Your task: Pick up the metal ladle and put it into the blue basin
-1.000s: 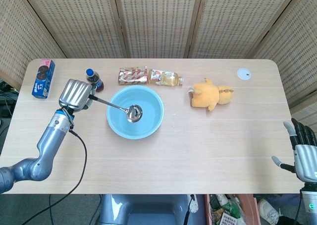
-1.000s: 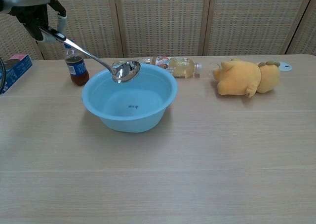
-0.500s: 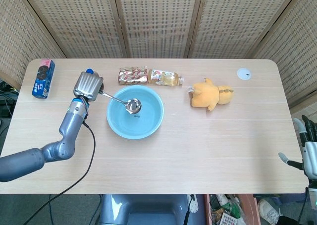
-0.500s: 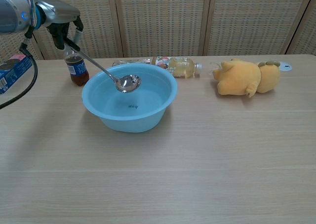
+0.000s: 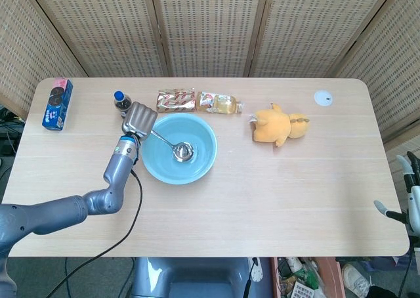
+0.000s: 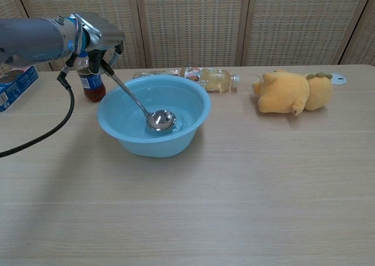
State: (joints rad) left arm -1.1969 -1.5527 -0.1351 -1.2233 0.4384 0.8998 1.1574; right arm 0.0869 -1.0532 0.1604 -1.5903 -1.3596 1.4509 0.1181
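The blue basin (image 5: 200, 170) (image 6: 193, 122) stands left of the table's middle. The metal ladle (image 5: 182, 151) (image 6: 159, 119) slants down into it, its bowl low inside the basin near the bottom. My left hand (image 5: 138, 118) (image 6: 96, 36) grips the top of the handle just above the basin's left rim. My right hand (image 5: 410, 196) shows only partly at the right frame edge beside the table, fingers apart, holding nothing.
Behind the left hand stands a dark cola bottle (image 5: 120, 103) (image 6: 91, 82). A snack pack (image 5: 176, 100) and a lying drink bottle (image 5: 220, 103) (image 6: 213, 78) sit behind the basin. A yellow plush toy (image 5: 279, 125) (image 6: 292, 91) lies right, a blue cookie box (image 5: 57, 105) far left.
My left hand has moved right and down toward the basin's rim, lowering the ladle's bowl from above the rim deep into the basin. My right hand has slid further out of frame.
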